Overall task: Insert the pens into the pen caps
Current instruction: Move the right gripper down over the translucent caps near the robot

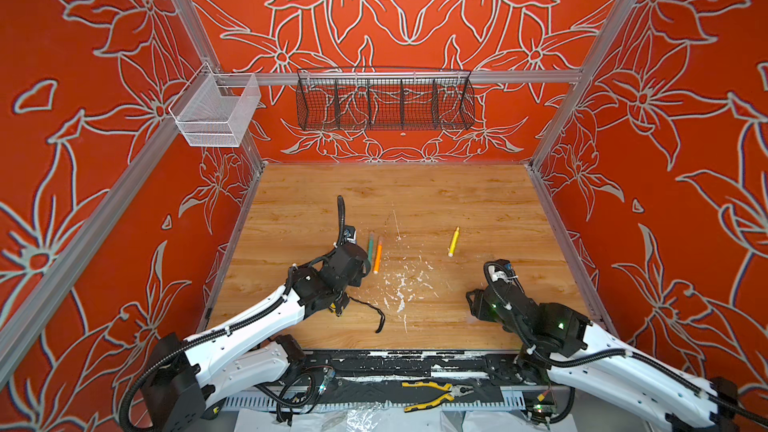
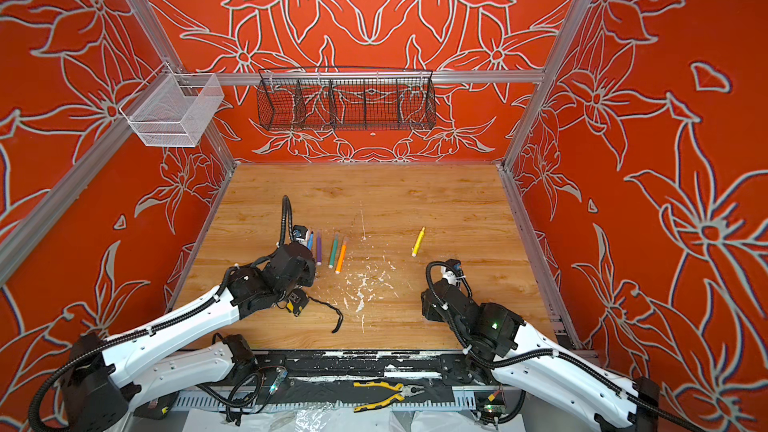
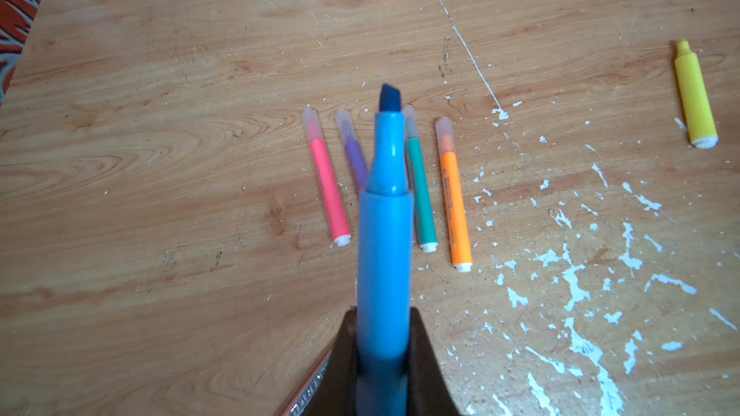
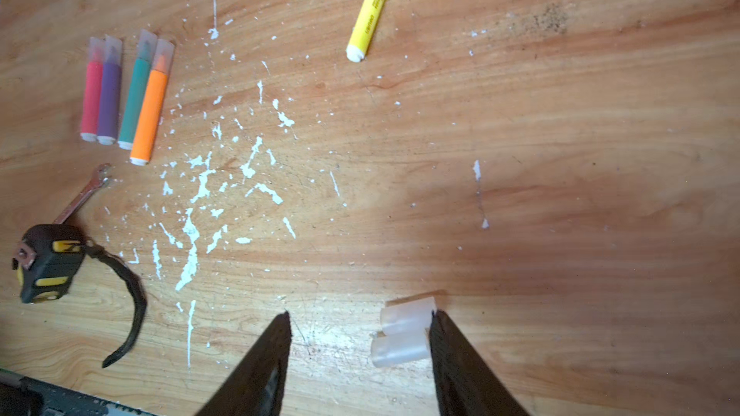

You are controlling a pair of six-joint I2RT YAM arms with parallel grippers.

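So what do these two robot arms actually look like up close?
The left arm and the right arm both have glossy white shells with chunky black joints. Black ribbed cables loop along them. Small green lights glow on the right one. The jaws are black and taper to points.

At the left claw (image 2: 308,243) the blue pen (image 2: 310,239) is held between the jaws, its tip pointing forward. Just beside that claw, toward the right claw (image 2: 451,272), lies the purple pen (image 2: 318,248). Next come the teal pen (image 2: 333,251) and orange pen (image 2: 340,256), close together on the counter (image 2: 415,193). The yellow pen (image 2: 418,241) lies alone, just beyond the right claw. A tape measure (image 2: 297,300) sits on the near side of the left claw.
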